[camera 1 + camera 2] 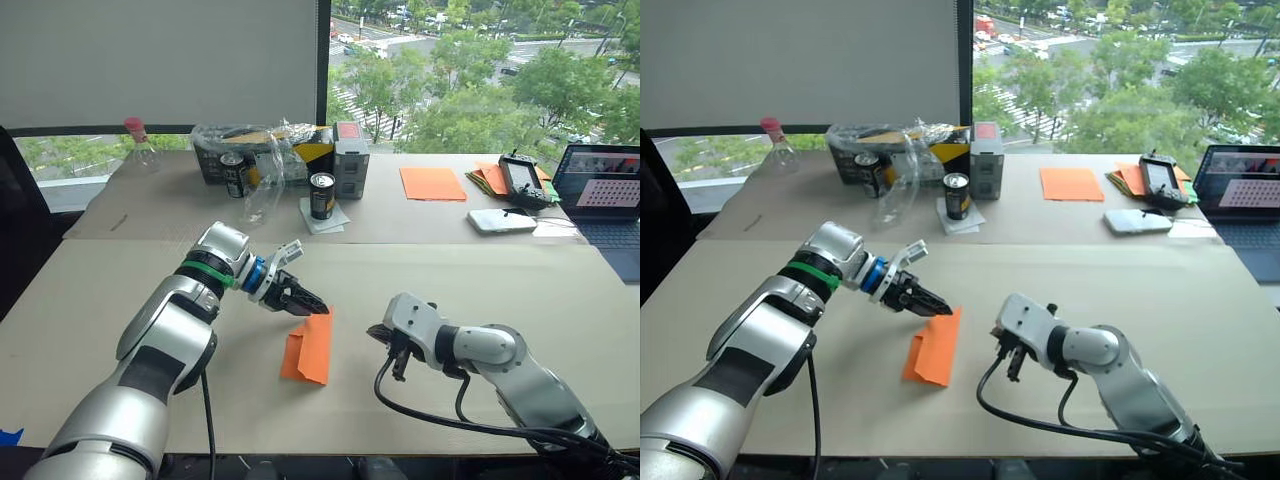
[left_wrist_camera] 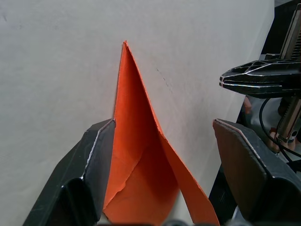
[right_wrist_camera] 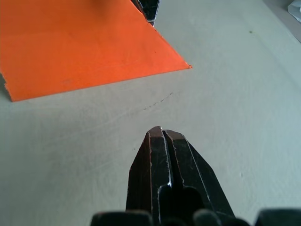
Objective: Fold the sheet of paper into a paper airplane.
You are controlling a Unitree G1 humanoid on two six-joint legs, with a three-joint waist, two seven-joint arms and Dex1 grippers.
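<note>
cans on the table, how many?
2. One black can stands on white paper at the table's far middle; the other can stands left of it, by the plastic-wrapped crate. More may be hidden behind the plastic.

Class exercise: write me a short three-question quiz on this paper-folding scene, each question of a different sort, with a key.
1. True or false: the right tool is shut and holds nothing.
2. Which tool is at the orange paper? A) left B) right C) neither
3. Fill in: the left tool's fingers stand ____ on either side of the paper.

Key: 1 true; 2 A; 3 open.
</note>
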